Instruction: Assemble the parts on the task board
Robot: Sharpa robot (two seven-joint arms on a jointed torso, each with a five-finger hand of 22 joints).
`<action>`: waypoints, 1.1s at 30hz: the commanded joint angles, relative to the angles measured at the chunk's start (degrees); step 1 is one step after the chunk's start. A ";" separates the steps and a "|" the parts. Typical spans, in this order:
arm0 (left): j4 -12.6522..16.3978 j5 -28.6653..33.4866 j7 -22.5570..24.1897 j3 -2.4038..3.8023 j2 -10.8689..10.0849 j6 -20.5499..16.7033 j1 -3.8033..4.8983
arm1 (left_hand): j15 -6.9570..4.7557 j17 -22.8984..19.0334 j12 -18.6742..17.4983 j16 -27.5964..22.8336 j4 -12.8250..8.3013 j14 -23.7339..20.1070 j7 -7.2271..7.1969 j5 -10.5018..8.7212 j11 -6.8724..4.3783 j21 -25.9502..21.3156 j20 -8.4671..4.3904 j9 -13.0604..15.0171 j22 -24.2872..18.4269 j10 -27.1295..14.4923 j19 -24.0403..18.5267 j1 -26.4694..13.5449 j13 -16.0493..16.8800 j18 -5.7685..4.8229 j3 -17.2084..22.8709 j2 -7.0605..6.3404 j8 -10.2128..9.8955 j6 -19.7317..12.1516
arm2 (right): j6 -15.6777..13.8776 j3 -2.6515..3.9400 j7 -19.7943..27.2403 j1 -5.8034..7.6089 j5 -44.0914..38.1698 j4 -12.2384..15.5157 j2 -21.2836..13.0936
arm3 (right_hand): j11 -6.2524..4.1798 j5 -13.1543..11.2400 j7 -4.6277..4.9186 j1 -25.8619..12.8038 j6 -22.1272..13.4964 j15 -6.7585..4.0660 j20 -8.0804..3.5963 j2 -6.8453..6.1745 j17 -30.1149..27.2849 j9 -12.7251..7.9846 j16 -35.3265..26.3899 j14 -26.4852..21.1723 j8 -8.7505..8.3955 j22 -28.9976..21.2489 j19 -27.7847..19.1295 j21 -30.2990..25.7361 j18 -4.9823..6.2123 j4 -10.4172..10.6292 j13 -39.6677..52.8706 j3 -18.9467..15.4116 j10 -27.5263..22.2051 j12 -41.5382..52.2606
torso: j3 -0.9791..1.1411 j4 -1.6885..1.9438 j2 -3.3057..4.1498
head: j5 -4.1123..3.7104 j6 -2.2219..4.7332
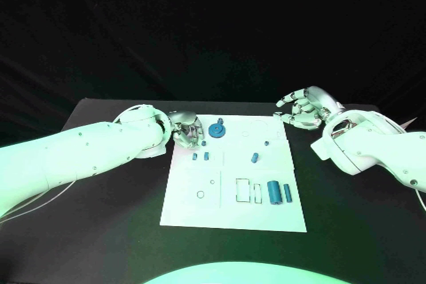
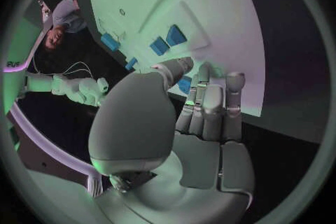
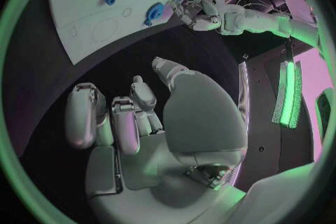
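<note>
Task board (image 1: 233,204) pick-up step: left hand (image 1: 186,131) is curled over a small blue part (image 1: 195,145); grip cannot be confirmed. Right hand (image 1: 305,108) is held empty, half-curled. Lift needed next.

I see the task board (image 1: 233,204) mid-desk (image 1: 106,235), parts (image 1: 275,191) on it; my left hand (image 1: 184,131) at its far left corner, right hand (image 1: 303,109) beyond its far right
</note>
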 commanded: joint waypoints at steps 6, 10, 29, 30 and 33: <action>1.31 5.21 0.91 1.63 -3.26 -0.77 0.08 | 1.02 -10.00 -1.02 -4.49 -0.13 -6.50 0.92 -0.02 1.37 -4.64 0.62 0.13 -4.93 -4.25 -6.01 -0.05 0.19 0.48 0.69 0.28 0.02 0.52 | 7.03 -0.01 2.00 -0.05 -4.27 -1.84 0.34 | -0.05 -3.09 -0.13 2.60 1.25 -0.39 -0.13 -2.20 2.86 0.25 -3.74 2.80 1.57 1.07 -4.06 -8.45 2.57 -1.13 -28.45 5.62 -15.35 -33.45 | 0.03 -0.03 -0.11 | -0.44 0.59; 2.48 10.34 1.94 2.61 -5.56 -1.88 0.19 | 1.26 -12.98 -0.79 -5.89 -0.67 -8.28 1.31 0.05 1.72 -6.23 0.87 0.31 -6.65 -4.81 -8.11 0.56 0.24 0.98 1.18 0.62 0.48 1.48 | 10.69 -0.08 3.19 -0.28 -9.16 -3.28 0.85 | 0.29 -3.39 -0.23 3.86 2.74 -0.09 0.08 -3.19 3.52 0.07 -3.56 3.16 1.71 1.37 -3.47 -8.34 2.45 -2.75 -38.77 8.03 -14.03 -43.87 | 0.09 0.04 -0.15 | -1.29 1.05; 13.07 60.39 18.72 3.58 -14.18 -9.53 0.07 | 1.59 -25.87 1.78 -18.54 -1.11 -15.23 1.96 -0.13 2.06 -12.09 1.35 0.63 -10.49 -4.59 -10.80 -0.60 0.77 1.27 -0.43 2.11 1.41 2.99 | 18.44 -0.34 -1.88 -4.12 -35.42 -6.77 5.21 | 0.15 -3.93 -1.10 4.30 4.42 -0.23 -0.14 -4.36 3.76 -0.69 -3.60 3.30 0.67 2.91 -2.29 -6.91 2.16 -5.98 -51.73 9.60 -10.19 -54.78 | -0.05 0.05 -0.01 | -3.63 2.39; 13.36 60.95 18.98 3.58 -14.34 -9.55 0.06 | 1.59 -25.91 1.80 -18.63 -1.06 -15.23 1.96 -0.15 2.06 -12.21 1.35 0.64 -10.58 -4.60 -10.78 -0.68 0.78 1.27 -0.52 2.10 1.43 3.02 | 18.49 -0.34 -2.20 -4.25 -35.90 -6.93 5.48 | 0.16 -4.01 -1.14 4.13 4.45 -0.24 -0.20 -4.44 3.71 -0.72 -3.63 3.29 0.62 2.95 -2.27 -6.89 2.14 -5.98 -52.09 9.55 -10.30 -55.11 | -0.05 0.06 0.01 | -3.69 2.45; 13.92 62.14 19.49 3.58 -14.64 -9.54 0.04 | 1.58 -26.04 1.88 -18.93 -0.99 -15.30 1.92 -0.14 2.03 -12.59 1.36 0.68 -10.84 -4.61 -10.75 -0.80 0.78 1.26 -0.70 2.12 1.48 3.08 | 18.33 -0.35 -2.91 -4.58 -36.99 -7.30 6.09 | 0.18 -4.10 -1.15 3.94 4.47 -0.24 -0.22 -4.48 3.66 -0.75 -3.66 3.29 0.57 2.95 -2.28 -6.93 2.14 -5.95 -52.37 9.49 -10.35 -55.35 | -0.05 0.06 0.00 | -3.68 2.45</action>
